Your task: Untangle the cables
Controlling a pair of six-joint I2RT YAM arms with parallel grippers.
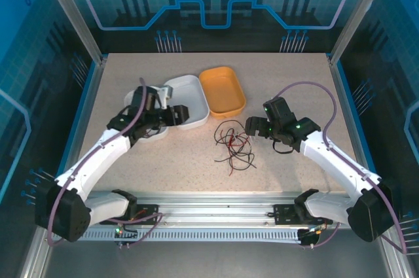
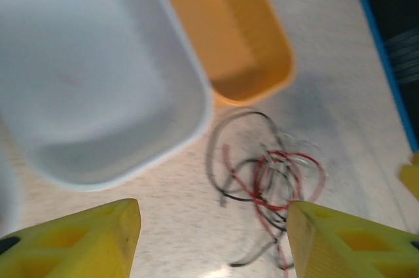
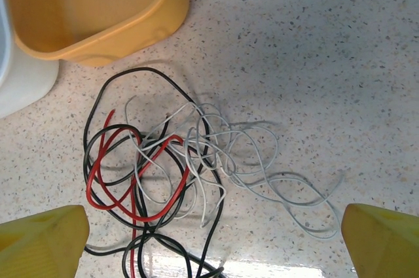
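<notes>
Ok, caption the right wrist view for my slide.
Tangled red, black and whitish cables on the table beside the orange tray, right gripper open above.

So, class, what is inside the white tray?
The white tray looks bare inside in the left wrist view; the cables lie outside it. From above, the left hand covers its near part.

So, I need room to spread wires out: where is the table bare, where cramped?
Bare: speckled tabletop between the tangle of red, black and whitish wires and the aluminium rail; also right of the orange plastic tray. Crowded: around the tangle, with that tray, the white plastic tray, left gripper and right gripper close.
</notes>
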